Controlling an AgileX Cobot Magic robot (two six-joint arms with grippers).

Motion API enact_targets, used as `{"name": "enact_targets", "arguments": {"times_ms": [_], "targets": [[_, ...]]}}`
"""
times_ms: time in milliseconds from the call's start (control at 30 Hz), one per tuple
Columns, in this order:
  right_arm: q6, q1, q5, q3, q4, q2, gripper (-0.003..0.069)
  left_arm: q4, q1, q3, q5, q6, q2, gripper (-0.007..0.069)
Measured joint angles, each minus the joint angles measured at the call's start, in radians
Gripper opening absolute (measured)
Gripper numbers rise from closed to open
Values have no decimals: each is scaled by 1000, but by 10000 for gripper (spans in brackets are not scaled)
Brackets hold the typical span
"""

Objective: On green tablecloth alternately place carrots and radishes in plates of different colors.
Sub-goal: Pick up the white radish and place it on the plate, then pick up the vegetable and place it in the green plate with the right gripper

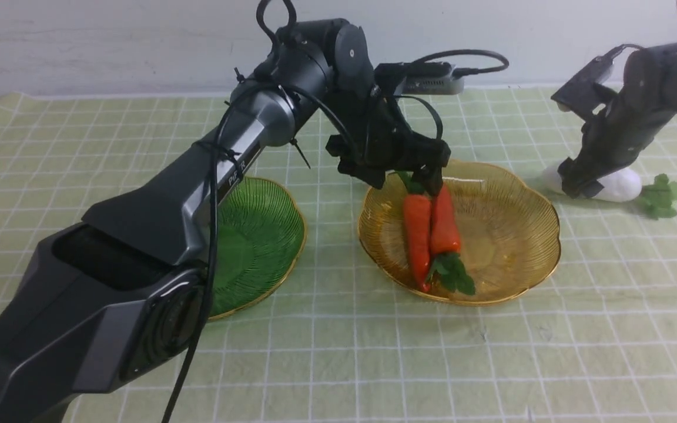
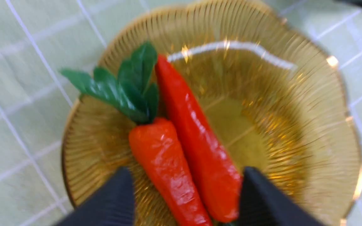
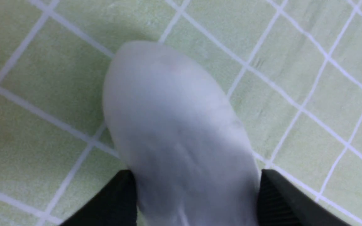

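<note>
I am holding the left gripper [image 2: 187, 169] low over the amber plate [image 1: 520, 194]. Its jaws are standing spread in the air above the shorter carrot [image 2: 162, 160] and the longer carrot [image 2: 196, 135], which are lying side by side, head to tail, in the plate's 9 o'clock half; neither jaw is touching a carrot and a gap is showing beside the shorter one. I am holding the right gripper [image 3: 196, 172] on the radish [image 1: 623, 185], which is lying on the green tablecloth [image 1: 374, 364] at 3 o'clock from the amber plate, the jaws pinching its white body on both flanks. The green plate [image 1: 268, 235] is sitting at 9 o'clock from the amber plate.
</note>
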Motion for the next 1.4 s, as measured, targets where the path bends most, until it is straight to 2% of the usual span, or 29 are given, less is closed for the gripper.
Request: {"name": "enact_targets", "arguments": {"times_ms": [67,100,200,367,533,667,767,1100,1333,1400], "targets": [[67,1,16,0,-30,-8,429,8,0,-8,7,10,-64,156],[102,1,30,2,-40,-16,429,13,0,-11,7,25,-100,89],[247,1,112,11,-54,-74,429,41,0,-13,8,53,-220,8],[299,4,176,11,-7,-217,429,97,0,-13,14,51,-351,-8],[314,36,264,10,273,-388,428,195,0,13,31,48,-471,-8],[315,127,292,10,622,-441,426,303,0,145,32,48,-638,-8],[308,200,282,10,730,-431,426,376,0,290,32,31,-765,-8],[305,463,24,10,931,-249,424,453,0,800,33,-87,-1160,-8],[263,532,-162,10,1112,-103,425,457,0,1128,33,-172,-1436,-8],[239,537,-189,11,1152,-70,451,459,0,1202,33,-194,-1504,-8]]}}
